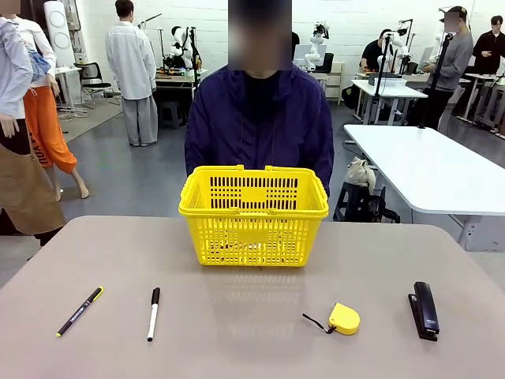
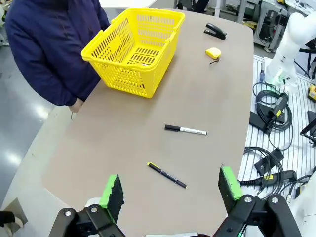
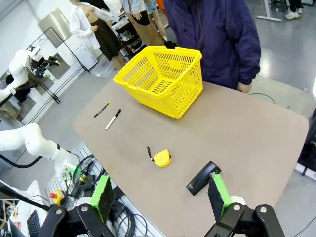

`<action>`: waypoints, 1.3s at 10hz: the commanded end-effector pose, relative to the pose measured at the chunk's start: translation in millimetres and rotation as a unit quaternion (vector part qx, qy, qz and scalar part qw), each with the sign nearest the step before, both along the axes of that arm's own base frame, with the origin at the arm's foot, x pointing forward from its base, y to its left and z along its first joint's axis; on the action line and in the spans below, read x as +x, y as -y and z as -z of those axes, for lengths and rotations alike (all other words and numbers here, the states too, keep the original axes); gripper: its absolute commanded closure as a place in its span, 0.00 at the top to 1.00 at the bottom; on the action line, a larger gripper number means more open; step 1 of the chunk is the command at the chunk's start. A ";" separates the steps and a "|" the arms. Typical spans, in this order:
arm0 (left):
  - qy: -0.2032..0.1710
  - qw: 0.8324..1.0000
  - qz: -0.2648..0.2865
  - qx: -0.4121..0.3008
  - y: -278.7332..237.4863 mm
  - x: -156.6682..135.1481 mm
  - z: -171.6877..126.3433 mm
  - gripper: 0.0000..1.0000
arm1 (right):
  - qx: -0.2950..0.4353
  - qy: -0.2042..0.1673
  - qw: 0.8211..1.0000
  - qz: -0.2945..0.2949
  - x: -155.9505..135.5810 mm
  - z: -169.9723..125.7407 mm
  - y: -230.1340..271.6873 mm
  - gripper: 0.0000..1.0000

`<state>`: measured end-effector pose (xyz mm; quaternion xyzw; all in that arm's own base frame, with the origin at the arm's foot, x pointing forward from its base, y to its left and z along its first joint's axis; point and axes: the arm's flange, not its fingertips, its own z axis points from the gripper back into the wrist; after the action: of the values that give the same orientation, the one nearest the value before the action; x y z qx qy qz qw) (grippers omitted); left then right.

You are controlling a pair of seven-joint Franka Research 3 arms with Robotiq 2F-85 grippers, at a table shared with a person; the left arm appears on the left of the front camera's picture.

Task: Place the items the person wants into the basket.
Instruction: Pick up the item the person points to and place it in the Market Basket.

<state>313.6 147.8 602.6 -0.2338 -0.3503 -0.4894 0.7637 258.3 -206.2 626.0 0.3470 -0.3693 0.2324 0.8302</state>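
The left gripper [image 2: 170,183], along the bottom edge of the left wrist view, has black angular links with round pivot joints and two black fingers faced with bright green pads [image 2: 230,180]. The right gripper [image 3: 160,190], at the bottom of the right wrist view, is built the same, with black links and green facings. The right arm [image 2: 297,34] is white and rounded at the upper right of the left wrist view. The left arm [image 3: 34,140] is white and smooth at the left of the right wrist view. The person [image 1: 260,118], top centre of the front view, wears a dark navy-purple zip jacket with long sleeves over a black top.
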 end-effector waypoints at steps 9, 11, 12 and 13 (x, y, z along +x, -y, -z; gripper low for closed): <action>-0.001 1.000 0.006 -0.007 1.4 3.9 3.1 1.00 | 0.010 0.012 1.000 -0.007 1.4 0.6 -2.3 1.00; -0.001 1.000 0.006 -0.007 1.4 3.9 3.1 1.00 | 0.010 0.012 1.000 -0.007 1.4 0.6 -2.3 1.00; -0.001 1.000 0.006 -0.007 1.4 3.9 3.1 1.00 | 0.010 0.012 1.000 -0.007 1.4 0.6 -2.3 1.00; -0.001 1.000 0.006 -0.007 1.4 3.9 3.1 1.00 | 0.010 0.012 1.000 -0.007 1.4 0.6 -2.3 1.00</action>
<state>317.4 144.4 599.2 -0.2385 -0.3431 -0.4846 0.7685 258.2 -206.2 626.0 0.3469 -0.3694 0.2327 0.8301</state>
